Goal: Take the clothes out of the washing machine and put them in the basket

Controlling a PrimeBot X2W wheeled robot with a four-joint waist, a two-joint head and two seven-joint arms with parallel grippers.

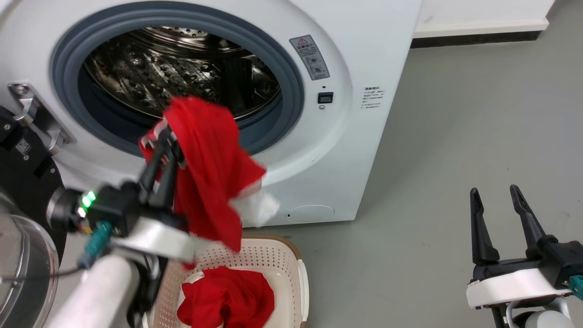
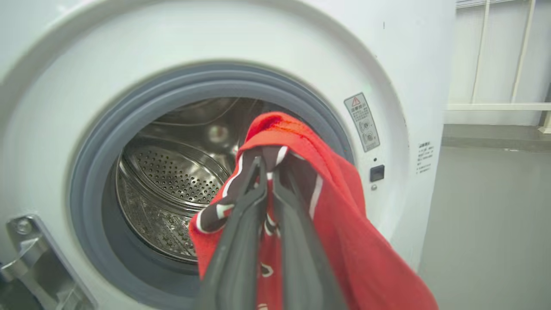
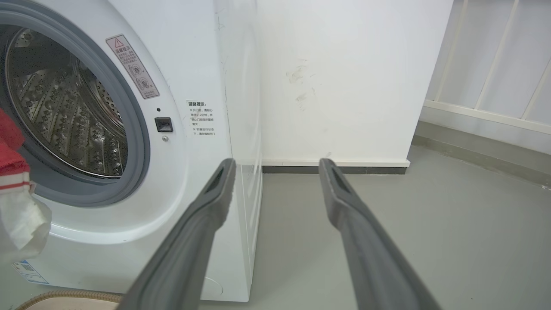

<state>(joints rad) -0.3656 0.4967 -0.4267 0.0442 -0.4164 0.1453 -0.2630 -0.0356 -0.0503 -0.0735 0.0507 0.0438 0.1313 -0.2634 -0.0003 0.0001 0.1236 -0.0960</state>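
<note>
Left claw (image 1: pixel 165 134) grips a red garment (image 1: pixel 209 159) outside the washing machine (image 1: pixel 364 68), above the basket (image 1: pixel 268 255); right claw (image 1: pixel 493 190) spread apart.

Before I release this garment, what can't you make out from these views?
Drum: lower front hidden behind the held red garment, head and left wrist views; emptiness unconfirmed.
Basket: near end cut by head view's bottom edge, left side behind the left forearm.
Warning label: print too small, every view.
Door: cut by head view's left edge.
</note>
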